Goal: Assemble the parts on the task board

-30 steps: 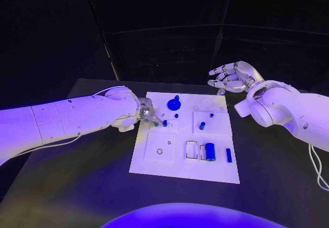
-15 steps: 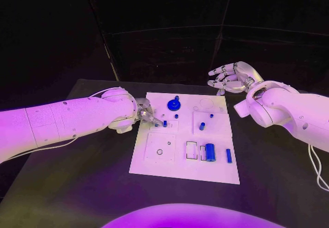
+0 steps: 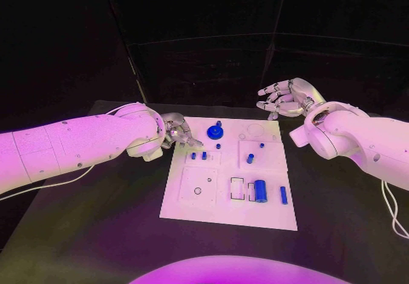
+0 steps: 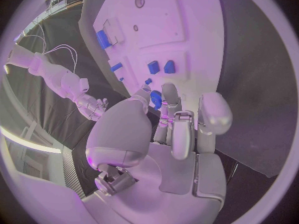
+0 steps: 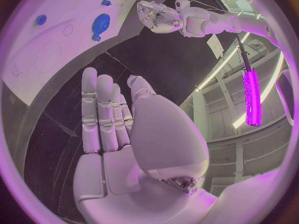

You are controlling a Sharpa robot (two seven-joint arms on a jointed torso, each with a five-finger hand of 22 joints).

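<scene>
Head view: both hands empty, parts resting on the task board.

Head view shows the white task board [image 3: 229,177] in the middle of the black table [image 3: 102,225], with the left hand [image 3: 177,131] raised at the board's far left corner, its fingers [image 3: 189,142] loosely curled and apart, gripping nothing. Two small blue pegs [image 3: 198,156] stand on the board just beside and nearer the robot than those fingertips, not touching them. A round blue knob [image 3: 216,131] sits just to the side of the hand, near the board's far edge. More blue parts lie well apart from it: a short peg [image 3: 250,158] mid-board, a blue cylinder [image 3: 260,190] and a thin bar [image 3: 283,194] toward the near edge. The right hand [image 3: 285,97] hangs beyond the board's far right corner, fingers spread and slightly bent, holding nothing, well apart from every part.
</scene>
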